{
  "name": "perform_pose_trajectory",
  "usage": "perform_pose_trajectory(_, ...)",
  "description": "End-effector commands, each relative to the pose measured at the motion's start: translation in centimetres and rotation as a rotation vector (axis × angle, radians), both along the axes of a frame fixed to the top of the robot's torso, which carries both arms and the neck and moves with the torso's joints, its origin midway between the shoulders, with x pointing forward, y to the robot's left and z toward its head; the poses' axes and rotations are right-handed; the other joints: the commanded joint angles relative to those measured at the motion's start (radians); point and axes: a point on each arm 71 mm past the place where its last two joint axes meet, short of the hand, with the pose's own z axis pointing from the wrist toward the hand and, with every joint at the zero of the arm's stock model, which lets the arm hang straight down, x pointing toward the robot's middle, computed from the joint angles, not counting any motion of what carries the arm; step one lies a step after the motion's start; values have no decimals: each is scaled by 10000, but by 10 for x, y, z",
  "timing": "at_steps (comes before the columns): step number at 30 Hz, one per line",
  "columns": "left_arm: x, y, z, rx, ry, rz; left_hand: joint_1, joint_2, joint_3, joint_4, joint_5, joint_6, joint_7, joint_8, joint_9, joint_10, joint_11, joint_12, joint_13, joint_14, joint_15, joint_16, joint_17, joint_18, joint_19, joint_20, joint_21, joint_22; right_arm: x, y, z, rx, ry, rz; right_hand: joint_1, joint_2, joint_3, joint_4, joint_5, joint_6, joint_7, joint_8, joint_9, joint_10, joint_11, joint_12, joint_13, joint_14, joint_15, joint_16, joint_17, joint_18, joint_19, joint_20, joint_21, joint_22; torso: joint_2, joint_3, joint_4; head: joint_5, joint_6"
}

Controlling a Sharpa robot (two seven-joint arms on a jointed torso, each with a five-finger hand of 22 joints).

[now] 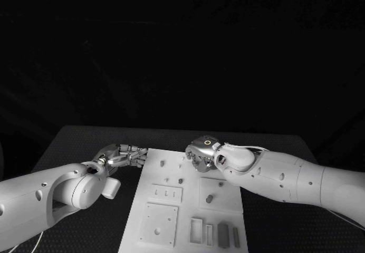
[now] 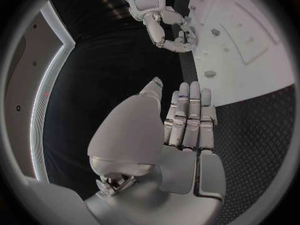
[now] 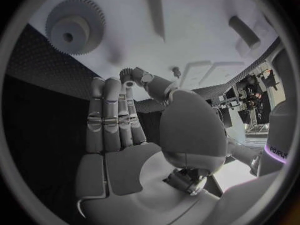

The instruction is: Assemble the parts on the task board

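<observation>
Your right hand (image 3: 134, 130) pinches a small gear (image 3: 127, 75) over the task board's (image 1: 228, 211) far end near a large seated gear (image 3: 74, 26), left hand (image 1: 122, 156) empty beside the board, most parts unplaced.

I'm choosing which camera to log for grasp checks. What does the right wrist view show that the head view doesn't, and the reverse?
Right wrist view: the right hand pinching what looks like a small gear at its fingertips, and a large gear lying on the task board. Head view: the left hand at the task board's left edge, and a grey part at its near end. Both: the right hand over the white task board.
</observation>
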Motion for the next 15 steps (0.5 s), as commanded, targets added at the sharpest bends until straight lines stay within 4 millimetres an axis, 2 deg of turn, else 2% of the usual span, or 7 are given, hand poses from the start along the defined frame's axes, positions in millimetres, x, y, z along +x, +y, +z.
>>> perform_pose_trajectory(1, -1, -3, 1, -75, -25, -142, -71, -23, -47, 0, -32, 24, 22, -48, -16, 47, -4, -33, -10, 54, 16, -54, 17, 204, 21, 44, 21, -16, 0, 6, 5, 24, -639, -145, -5, -112, 76, 16, 20, 89, -2, 5, 18, 393, -122, 0, 588, 3, -73, 77, 11, 173, 39, -46, 50, 231, 4, -1, -14, 17, 37)
perform_pose_trajectory(15, 0, -4, 1, -81, -47, -159, -69, -23, -52, 1, -32, 24, 24, -55, -17, 51, -3, -47, -11, 54, 18, -65, 24, 204, 18, 46, 22, -18, 0, 37, 11, 16, -1865, 50, -26, -315, 232, 164, 19, 137, -23, 13, 73, 442, -139, -28, 700, 18, -85, 154, 29, 173, 42, -71, 168, 230, 17, 5, 0, 29, 160)
